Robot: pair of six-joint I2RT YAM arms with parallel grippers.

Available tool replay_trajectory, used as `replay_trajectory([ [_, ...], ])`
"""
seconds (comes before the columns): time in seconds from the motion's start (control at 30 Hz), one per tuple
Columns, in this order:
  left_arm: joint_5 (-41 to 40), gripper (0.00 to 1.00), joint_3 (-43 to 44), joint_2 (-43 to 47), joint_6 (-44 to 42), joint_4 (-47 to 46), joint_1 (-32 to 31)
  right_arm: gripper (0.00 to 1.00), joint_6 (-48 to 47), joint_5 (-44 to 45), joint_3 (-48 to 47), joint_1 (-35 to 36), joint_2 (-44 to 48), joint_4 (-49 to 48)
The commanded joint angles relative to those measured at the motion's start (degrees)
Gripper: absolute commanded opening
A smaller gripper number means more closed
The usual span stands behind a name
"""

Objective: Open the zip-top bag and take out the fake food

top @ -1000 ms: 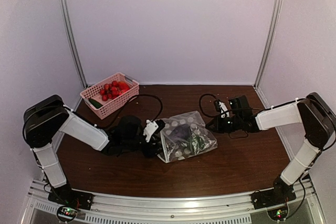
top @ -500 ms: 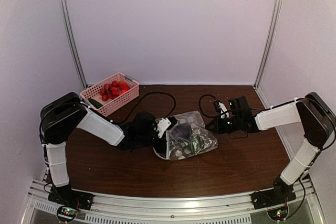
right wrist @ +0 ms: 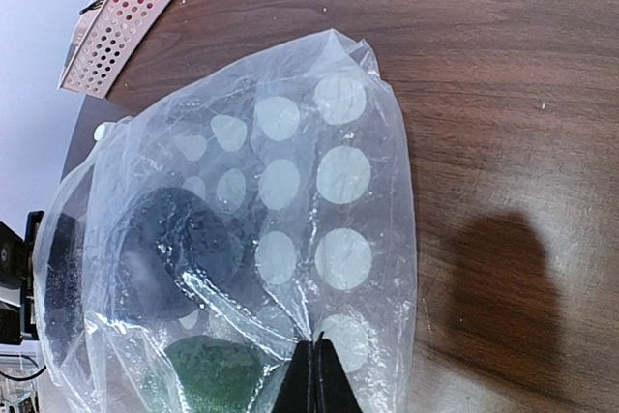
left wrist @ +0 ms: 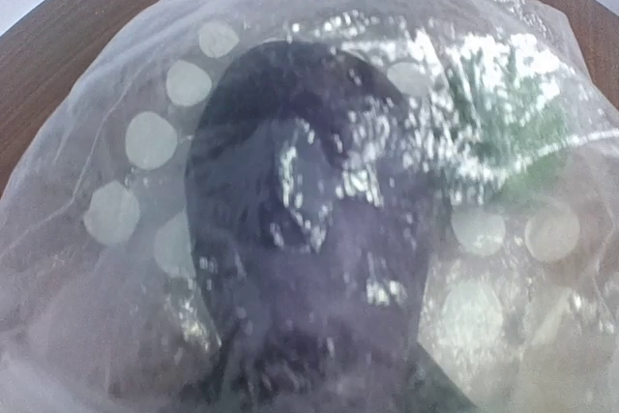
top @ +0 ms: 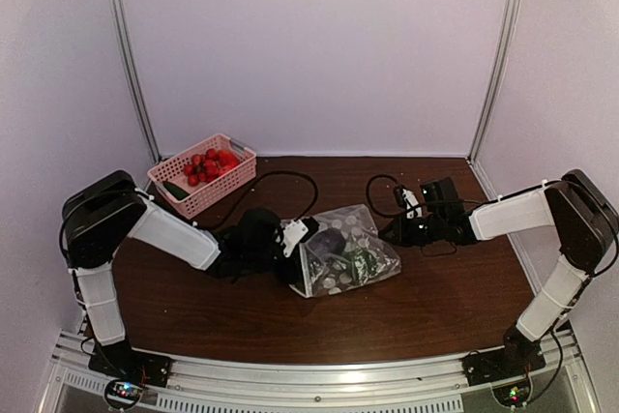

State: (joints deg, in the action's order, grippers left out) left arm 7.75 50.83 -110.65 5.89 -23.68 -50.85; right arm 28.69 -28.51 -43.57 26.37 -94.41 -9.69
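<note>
A: Zip-top bag mid-frame on the desk, right end effector pinched shut on its plastic edge.

B: Left end effector is at its left side; partly open. Anchor that pinch, draw the gripped purple fake food out.

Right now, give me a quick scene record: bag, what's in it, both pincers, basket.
bag: zip-top bag lying on the table, between the two arms
in bag: dark purple piece with a green piece beside it
left pincer: at the bag's left edge; partly open
right pincer: shut on a fold of the bag's right side
basket: pink basket at back left, holding red pieces
zip: cannot tell whether open
</note>
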Motion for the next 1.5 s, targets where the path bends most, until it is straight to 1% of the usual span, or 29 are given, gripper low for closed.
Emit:
replay_trajectory([
  [0.0, -1.51, 0.24, -4.73, 5.66, 1.65, 4.59, -0.21, 0.0, -0.66, 1.5, 0.72, -0.47, 0.98, 0.03],
  [0.27, -2.97, 0.23, -10.76, 15.0, 5.66, 10.58, -0.19, 0.0, -1.02, 1.82, 1.45, -0.96, 1.69, 0.11],
  [0.5, -1.62, 0.22, -16.43, 24.62, 9.76, 13.1, 1.15, 0.0, -1.38, 1.45, 1.47, -1.57, 1.96, 0.46],
  [0.63, 2.34, 0.22, -17.73, 30.32, 12.4, 13.53, 5.8, 0.0, -1.44, 1.12, 1.21, -1.67, 1.73, 0.38],
  [0.77, 6.93, 0.23, -15.55, 34.3, 12.92, 16.06, 15.27, 0.0, -1.38, 0.77, 1.12, -1.72, 1.51, 0.12],
  [0.9, 11.01, 0.24, -10.09, 34.52, 13.09, 18.52, 24.21, 0.0, -1.46, 0.69, 1.25, -1.76, 1.51, -0.06],
  [1.03, 12.17, 0.23, -1.14, 30.36, 12.1, 23.08, 30.23, 0.0, -1.44, 0.67, 1.47, -1.76, 1.58, -0.45],
  [1.3, 15.24, 0.26, 21.03, 16.07, 8.11, 34.81, 38.31, 0.0, -1.47, 0.4, 1.47, -1.85, 1.6, -0.88],
  [1.47, 14.5, 0.26, 35.25, 5.39, 3.67, 42.93, 40.98, 0.0, -1.25, 0.38, 1.49, -1.85, 1.94, -1.18],
])
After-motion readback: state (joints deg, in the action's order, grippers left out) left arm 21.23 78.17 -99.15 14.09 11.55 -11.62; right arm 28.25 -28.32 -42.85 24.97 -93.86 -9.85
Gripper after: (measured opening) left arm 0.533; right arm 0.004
